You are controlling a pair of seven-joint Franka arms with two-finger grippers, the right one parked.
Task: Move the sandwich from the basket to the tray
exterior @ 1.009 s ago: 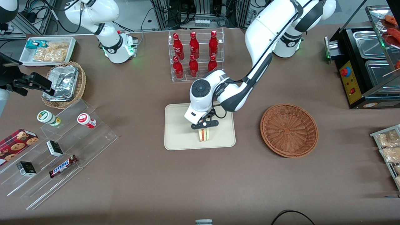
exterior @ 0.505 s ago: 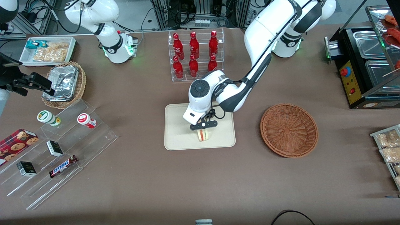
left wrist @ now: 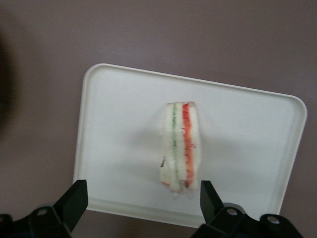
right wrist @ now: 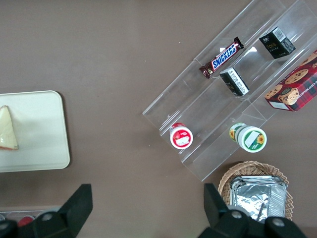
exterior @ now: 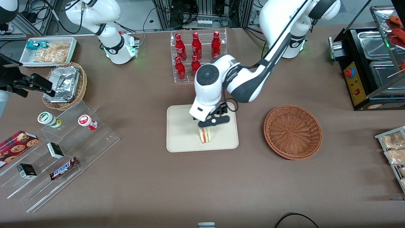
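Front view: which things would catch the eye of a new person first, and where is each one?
The sandwich stands on its edge on the cream tray at mid-table, filling stripes showing. The tool hangs open just above it, holding nothing. Beside the tray, toward the working arm's end, the reddish-brown basket lies empty, and red bottles stand in a clear rack farther from the camera.

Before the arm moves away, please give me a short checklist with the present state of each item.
1. Sandwich rests on the tray: ok.
2. Sandwich stands on edge, filling visible: ok.
3. Gripper open, fingers apart and clear of the sandwich: ok.
4. Gripper is above the sandwich, not touching: ok.
5. Basket has no sandwich left: ok.
6. Sandwich steady enough not to tip: cannot tell.
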